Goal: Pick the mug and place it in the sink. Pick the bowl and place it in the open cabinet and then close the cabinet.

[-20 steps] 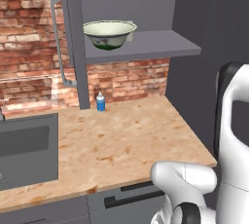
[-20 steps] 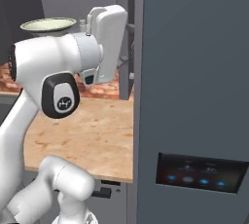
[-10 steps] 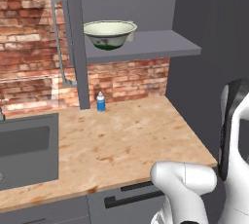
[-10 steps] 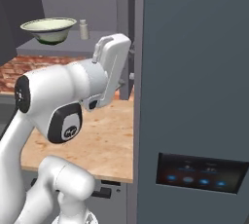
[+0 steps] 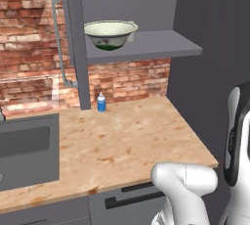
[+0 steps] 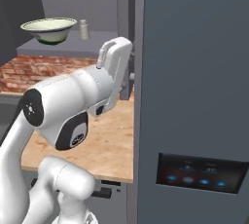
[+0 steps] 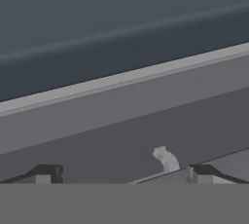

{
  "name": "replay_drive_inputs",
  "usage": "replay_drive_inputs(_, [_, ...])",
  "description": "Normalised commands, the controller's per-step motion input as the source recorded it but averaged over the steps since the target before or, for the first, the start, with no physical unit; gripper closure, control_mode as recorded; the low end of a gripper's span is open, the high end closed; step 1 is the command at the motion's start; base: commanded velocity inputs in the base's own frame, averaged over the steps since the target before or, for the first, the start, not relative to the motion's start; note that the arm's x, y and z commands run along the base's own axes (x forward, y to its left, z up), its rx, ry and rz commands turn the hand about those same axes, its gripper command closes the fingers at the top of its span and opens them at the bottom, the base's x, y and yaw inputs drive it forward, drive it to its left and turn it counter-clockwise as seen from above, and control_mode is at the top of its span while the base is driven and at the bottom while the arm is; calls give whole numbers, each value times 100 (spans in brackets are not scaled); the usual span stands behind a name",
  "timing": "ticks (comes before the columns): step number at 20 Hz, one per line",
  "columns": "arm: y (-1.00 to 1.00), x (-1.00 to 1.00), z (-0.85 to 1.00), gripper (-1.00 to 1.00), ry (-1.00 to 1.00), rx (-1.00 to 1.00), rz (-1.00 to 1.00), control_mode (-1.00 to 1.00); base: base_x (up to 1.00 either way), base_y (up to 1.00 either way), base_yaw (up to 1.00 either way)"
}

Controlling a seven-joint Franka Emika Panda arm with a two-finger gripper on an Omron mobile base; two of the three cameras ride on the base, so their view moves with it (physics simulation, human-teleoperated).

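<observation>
Bowl (image 5: 110,34) sat on cabinet (image 5: 146,48) shelf, upright, near the shelf's left end, close beside the cabinet's vertical post. Same bowl (image 6: 48,29) seen from right base camera, resting on the grey shelf with a small grey shaker (image 6: 84,29) just beside it, further back. Green markings visible low on the bowl's outside.

Cabinet door stood open; long bar handle (image 5: 59,40) seen against the brick wall in left base view.

Sink (image 5: 27,148) at left edge of counter (image 5: 122,141), dark basin partly in frame. Mug not made out in any view. Blue bottle (image 5: 101,102) with white cap stood on the counter by the brick wall, just right of the cabinet post.

Gripper (image 7: 121,172) fingertips stood wide apart at the bottom of the hand view, nothing between them. Hand camera faced dark grey panelled surfaces with a lighter edge running diagonally; a small pale object showed low between the fingertips, too blurred to identify.

Arm raised in right base view, forearm up against the edge of a tall dark panel (image 6: 194,82) carrying a lit display.
</observation>
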Motion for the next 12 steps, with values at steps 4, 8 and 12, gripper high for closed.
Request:
replay_drive_inputs(4, [-2, 18, -55, -100, 0, 0, 2, -100, 0, 0, 0])
replay_drive_inputs(8, [3, 22, -55, -100, 0, 0, 0, -100, 0, 0, 0])
replay_drive_inputs(12, [0, 39, -26, -100, 1, 0, 0, -100, 0, 0, 0])
